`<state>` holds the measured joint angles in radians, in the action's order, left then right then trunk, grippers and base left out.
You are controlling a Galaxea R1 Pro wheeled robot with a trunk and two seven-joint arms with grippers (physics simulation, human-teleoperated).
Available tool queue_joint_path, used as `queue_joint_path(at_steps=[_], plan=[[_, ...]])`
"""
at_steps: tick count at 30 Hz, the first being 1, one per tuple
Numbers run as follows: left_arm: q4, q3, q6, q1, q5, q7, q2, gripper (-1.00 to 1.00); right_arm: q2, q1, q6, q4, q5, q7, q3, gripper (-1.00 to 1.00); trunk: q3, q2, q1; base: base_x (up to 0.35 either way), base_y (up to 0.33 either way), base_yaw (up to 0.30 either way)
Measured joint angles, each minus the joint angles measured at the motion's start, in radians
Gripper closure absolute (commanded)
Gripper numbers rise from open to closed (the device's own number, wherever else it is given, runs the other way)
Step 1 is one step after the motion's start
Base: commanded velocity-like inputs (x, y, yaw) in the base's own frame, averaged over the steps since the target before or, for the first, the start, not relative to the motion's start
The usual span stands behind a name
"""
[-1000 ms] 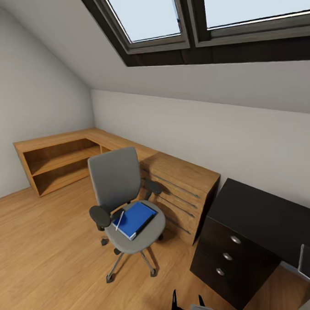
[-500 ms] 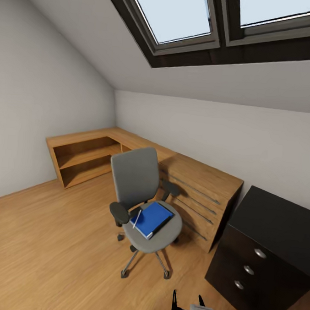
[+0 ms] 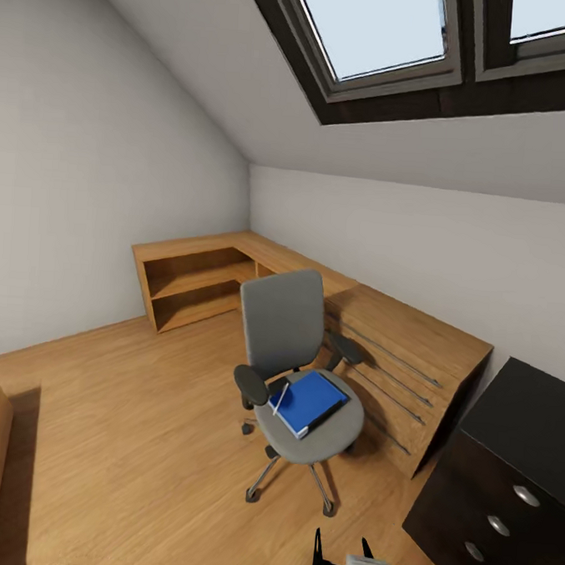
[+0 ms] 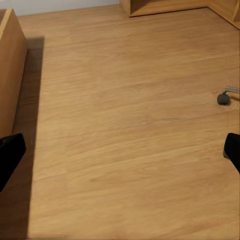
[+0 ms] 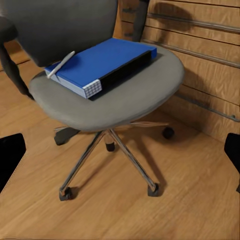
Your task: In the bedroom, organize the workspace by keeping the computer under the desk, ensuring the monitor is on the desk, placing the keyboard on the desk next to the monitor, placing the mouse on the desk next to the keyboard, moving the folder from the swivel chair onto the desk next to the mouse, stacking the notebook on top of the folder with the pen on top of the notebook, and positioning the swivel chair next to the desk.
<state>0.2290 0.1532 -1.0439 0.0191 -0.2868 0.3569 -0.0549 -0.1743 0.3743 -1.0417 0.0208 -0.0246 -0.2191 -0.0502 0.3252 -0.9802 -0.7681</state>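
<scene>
While the swivel chair [image 3: 305, 384] is standing on the wood floor [image 3: 123, 423] close to the wooden drawers, the folder [image 3: 310, 401] is lying flat on its seat with the pen [image 3: 280, 397] resting across one corner, likely awaiting pickup. Both grippers' fingers are spreading wide and gripping nothing. The desk is getting cut off at the frame edge, and I am not making out a separate notebook

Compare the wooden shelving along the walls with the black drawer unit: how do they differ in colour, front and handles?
The wooden shelving is light brown; the drawer unit is black. The shelving's far section is open-fronted with a shelf inside, while the drawer unit has closed fronts. The drawer unit carries round silver knobs; the shelving shows none, only long thin bar handles on its drawers. Both stand on the wood floor against the wall.
</scene>
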Motion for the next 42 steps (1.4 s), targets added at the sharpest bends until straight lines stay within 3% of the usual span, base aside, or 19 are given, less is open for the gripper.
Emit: queue_joint_path(at_steps=[10, 18, 31, 42], plan=[[-0.001, 0.001, 0.000, 0.000, 0.000, 0.000, -0.001, -1.00, 0.000, 0.000, 0.114, -0.005, 0.002, 0.007, -0.001, -1.00, 0.001, 0.000, 0.000, 0.000, 0.000, 0.085], [-0.018, 0.002, 0.000, 0.000, -0.001, 0.000, -0.001, -1.00, 0.000, 0.000, 0.120, -0.005, 0.001, 0.007, -0.001, -1.00, 0.001, 0.000, 0.000, 0.023, 0.029, 0.002], [-0.029, 0.001, -0.001, 0.000, -0.002, 0.000, 0.001, -1.00, 0.000, 0.000, 0.122, -0.007, 0.000, 0.007, -0.003, -1.00, 0.001, 0.000, 0.000, 0.236, 0.205, 0.000], [-0.029, 0.002, 0.000, 0.000, -0.002, 0.000, -0.001, -1.00, 0.000, 0.000, 0.122, -0.007, 0.001, 0.007, -0.003, -1.00, 0.001, 0.000, 0.000, 0.155, 0.028, 0.000]])
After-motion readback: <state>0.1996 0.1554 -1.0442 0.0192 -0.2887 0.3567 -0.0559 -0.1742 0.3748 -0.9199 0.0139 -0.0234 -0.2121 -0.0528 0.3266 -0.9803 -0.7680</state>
